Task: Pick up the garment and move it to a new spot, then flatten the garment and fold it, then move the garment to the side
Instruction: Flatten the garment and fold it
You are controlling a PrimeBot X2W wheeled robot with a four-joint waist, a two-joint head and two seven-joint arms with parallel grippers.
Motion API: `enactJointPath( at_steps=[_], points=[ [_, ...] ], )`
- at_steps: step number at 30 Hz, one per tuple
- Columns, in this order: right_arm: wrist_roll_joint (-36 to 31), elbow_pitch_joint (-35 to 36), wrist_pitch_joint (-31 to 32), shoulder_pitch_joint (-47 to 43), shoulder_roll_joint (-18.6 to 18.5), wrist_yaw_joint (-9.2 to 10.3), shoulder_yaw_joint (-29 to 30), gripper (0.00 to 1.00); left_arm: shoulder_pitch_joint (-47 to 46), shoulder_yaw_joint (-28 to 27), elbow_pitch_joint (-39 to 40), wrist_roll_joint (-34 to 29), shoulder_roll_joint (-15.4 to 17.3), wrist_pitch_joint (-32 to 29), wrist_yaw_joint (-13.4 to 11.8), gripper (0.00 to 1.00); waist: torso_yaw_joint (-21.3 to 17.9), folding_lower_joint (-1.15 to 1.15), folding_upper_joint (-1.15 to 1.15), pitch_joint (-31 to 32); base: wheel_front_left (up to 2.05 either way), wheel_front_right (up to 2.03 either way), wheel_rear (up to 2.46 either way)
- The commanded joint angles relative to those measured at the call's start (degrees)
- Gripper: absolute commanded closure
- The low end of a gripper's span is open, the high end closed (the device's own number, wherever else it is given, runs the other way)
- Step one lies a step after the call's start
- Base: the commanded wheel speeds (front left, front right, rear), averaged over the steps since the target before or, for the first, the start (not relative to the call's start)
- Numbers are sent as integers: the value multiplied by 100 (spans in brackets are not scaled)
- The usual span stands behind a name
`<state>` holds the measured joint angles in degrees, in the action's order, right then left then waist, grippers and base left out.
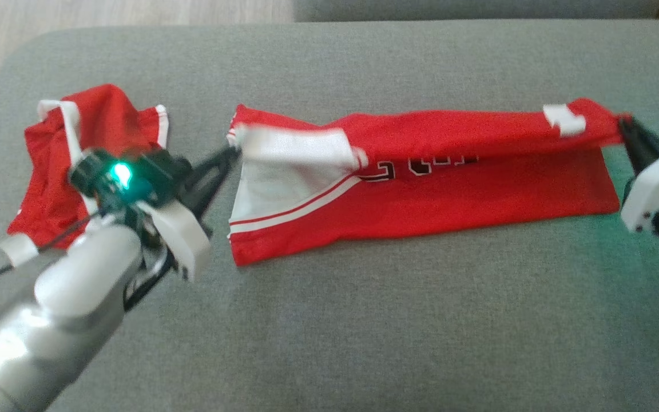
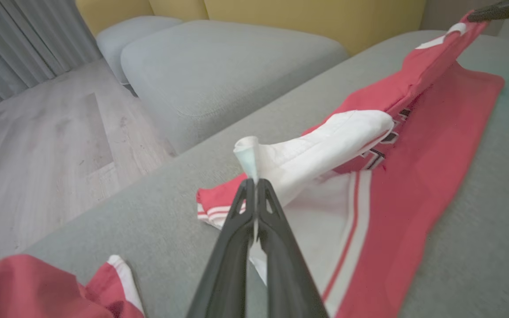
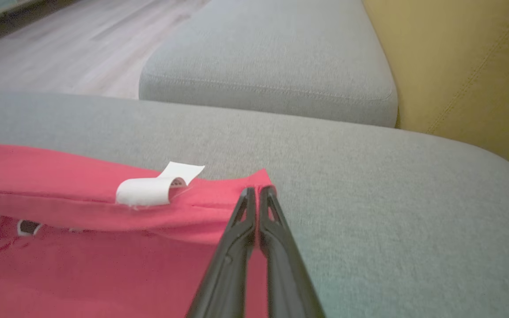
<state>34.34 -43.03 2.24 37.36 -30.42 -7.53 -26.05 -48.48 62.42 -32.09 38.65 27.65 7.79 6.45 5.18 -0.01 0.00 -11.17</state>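
Both are clamped tight: the left gripper (image 2: 254,182) on the red garment's (image 1: 467,194) white edge, the right gripper (image 3: 258,191) on its opposite corner. The garment lies stretched between them across the grey cushion (image 1: 364,320).

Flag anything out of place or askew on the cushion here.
Mid-fold, the left claw and right claw pinch the red garment by its raised top edge. Two oddities: its white fabric is bunched and twisted at the left claw, and a second red garment lies crumpled to its left.
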Motion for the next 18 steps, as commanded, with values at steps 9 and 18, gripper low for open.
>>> enactJointPath(
  at_steps=[9,18],
  points=[
    [414,346,652,-415,-661,4,-676,100,355,244,1053,244,709,-1064,-18,100,62,1,0,154,0,0,0],
    [658,457,972,-471,-842,4,-983,100,568,404,1287,344,787,-1459,-145,100,3,1,0,115,0,0,0]
  ],
)
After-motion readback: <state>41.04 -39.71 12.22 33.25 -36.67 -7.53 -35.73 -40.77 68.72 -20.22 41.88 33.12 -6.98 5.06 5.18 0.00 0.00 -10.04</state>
